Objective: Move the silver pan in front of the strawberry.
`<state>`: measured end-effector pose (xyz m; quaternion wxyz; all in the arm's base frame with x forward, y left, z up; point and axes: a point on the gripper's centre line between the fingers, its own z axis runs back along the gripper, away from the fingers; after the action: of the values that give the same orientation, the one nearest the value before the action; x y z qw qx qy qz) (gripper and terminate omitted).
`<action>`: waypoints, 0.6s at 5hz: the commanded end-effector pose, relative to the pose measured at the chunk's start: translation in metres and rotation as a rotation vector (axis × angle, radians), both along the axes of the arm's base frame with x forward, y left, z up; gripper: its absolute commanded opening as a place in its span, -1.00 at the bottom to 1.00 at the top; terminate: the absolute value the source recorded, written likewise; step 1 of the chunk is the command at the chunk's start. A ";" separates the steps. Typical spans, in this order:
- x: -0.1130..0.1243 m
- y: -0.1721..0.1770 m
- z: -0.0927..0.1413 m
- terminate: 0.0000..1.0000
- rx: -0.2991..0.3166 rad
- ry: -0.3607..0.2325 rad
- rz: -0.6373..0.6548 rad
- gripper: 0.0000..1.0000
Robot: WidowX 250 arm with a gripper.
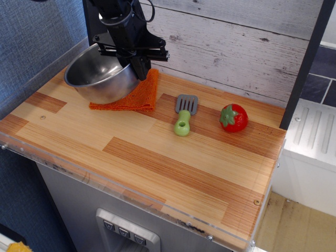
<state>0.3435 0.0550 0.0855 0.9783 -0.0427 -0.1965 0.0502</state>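
One clear stretch of worktop (157,163) lies along the near edge. Farther back, toward the right edge, sits the strawberry (233,117), beside the spatula (184,114). At the far-left corner the gripper (137,67) clamps the silver pan (100,77) by its rim, tilted over the orange cloth (137,96). Carry it level, high over the spatula, and set it down nearer than the strawberry.

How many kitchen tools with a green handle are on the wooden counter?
1. The spatula lies near the middle back of the counter, between the orange cloth and the strawberry.
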 end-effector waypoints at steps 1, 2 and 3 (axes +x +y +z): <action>-0.036 -0.063 0.038 -1.00 -0.013 -0.100 -0.169 -1.00; -0.057 -0.092 0.035 -1.00 -0.019 -0.101 -0.252 -1.00; -0.073 -0.117 0.025 -1.00 0.000 -0.094 -0.338 -1.00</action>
<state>0.2677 -0.0646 0.0958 0.9689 -0.0787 -0.2034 -0.1170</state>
